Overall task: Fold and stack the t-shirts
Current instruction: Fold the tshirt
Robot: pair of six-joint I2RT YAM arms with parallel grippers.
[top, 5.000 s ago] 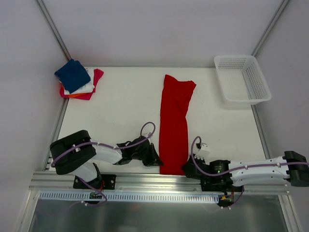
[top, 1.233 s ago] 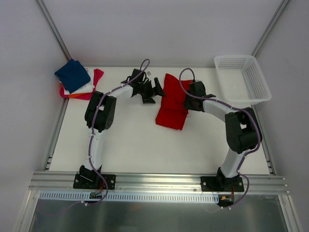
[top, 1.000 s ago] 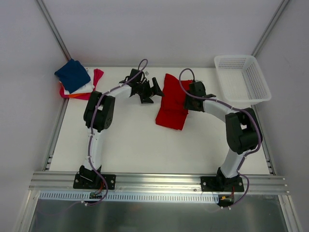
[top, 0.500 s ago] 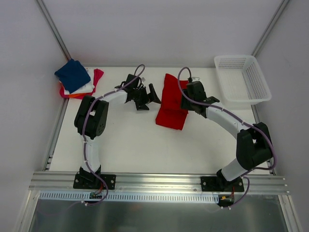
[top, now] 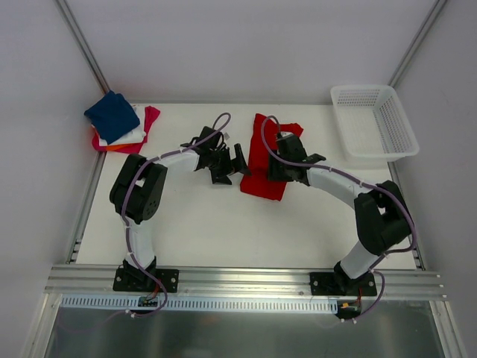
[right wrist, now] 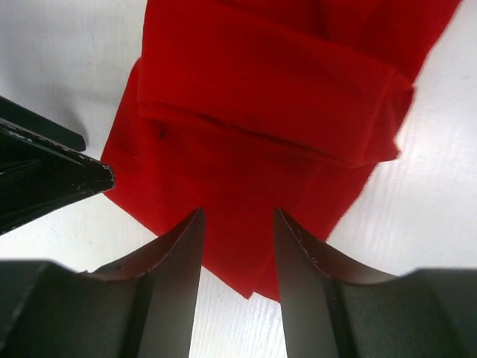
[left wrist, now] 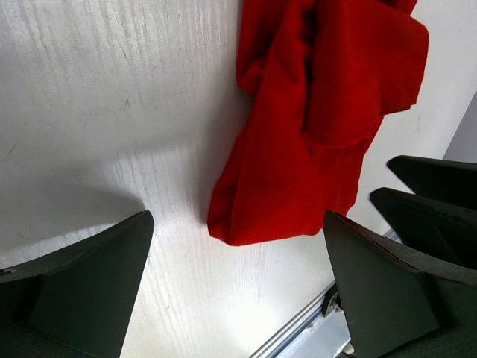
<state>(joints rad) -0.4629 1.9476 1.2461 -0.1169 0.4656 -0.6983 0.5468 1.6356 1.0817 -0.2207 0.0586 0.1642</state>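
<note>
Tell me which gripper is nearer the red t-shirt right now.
Right. The right gripper hangs directly over the red t-shirt at its folded near end, jaws apart above the cloth. The left gripper sits wide open beside the shirt's left edge, over bare table.

- The table (top: 186, 224) bears everything; both arm bases sit along its 6 o'clock edge.
- A stack of folded t-shirts (top: 119, 123) lies in the table's 10 o'clock corner, the pieces one on another and askew.
- The basket (top: 381, 154) stands in the 2 o'clock corner, well apart from the stack.
- The large t-shirt (top: 261, 145) lies between them, toward 12 o'clock from the table's middle, doubled over on itself, its length running from 12 to 6.
- The left gripper (top: 237, 165) is just beside the large t-shirt at its 9 o'clock side, over bare table.
- The right gripper (top: 277, 173) is above the large t-shirt's 4 o'clock part, near the left gripper.
</note>
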